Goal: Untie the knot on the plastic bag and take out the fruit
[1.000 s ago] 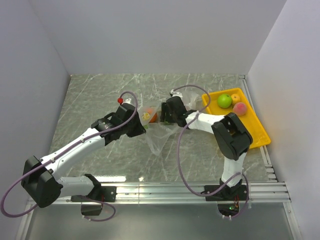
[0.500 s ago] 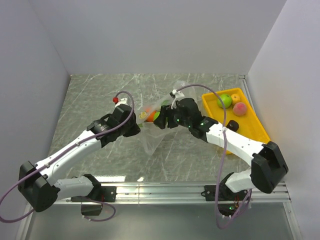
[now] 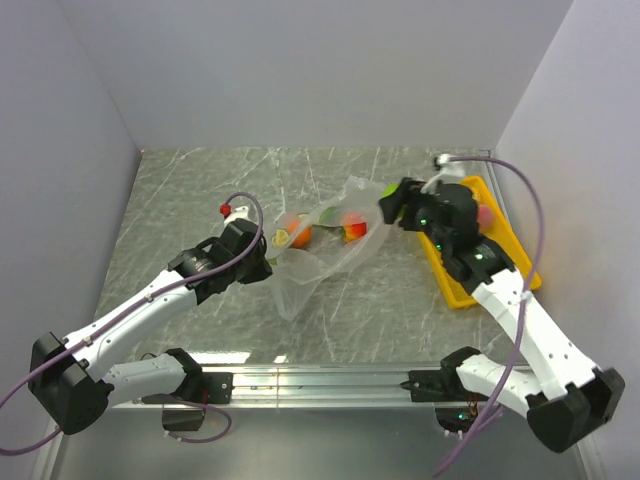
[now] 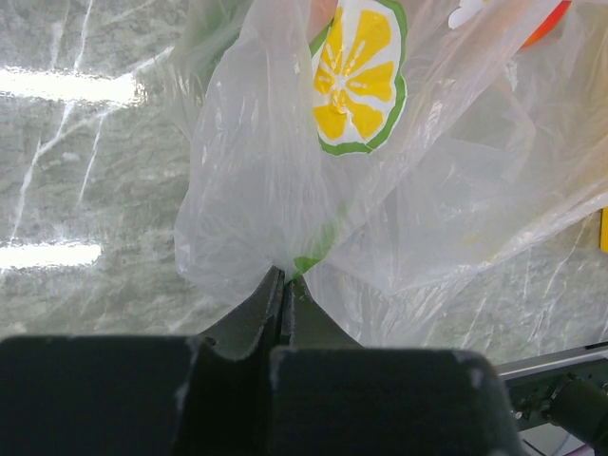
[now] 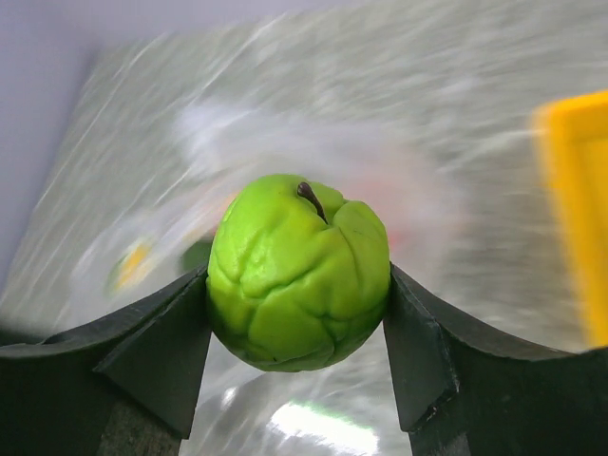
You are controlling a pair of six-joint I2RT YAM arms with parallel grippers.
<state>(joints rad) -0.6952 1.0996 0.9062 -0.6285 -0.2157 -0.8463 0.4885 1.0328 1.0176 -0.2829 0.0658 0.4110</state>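
Emptying the plastic bag: partly done. It looks open, though no knot shows clearly, so the untying is probably finished.
Right claw: clamped on a green fruit, just outside the bag's edge, on the side of the yellow tray.
Left claw: pinched shut on the bag's film, with the bag spreading out ahead of its tips.
Left to do: an orange fruit lies inside the bag, near the left claw.

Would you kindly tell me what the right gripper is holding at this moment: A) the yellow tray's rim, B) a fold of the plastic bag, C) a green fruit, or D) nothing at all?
C: in the right wrist view the right gripper has a finger pressed on each side of a lumpy green fruit with a dark stem.
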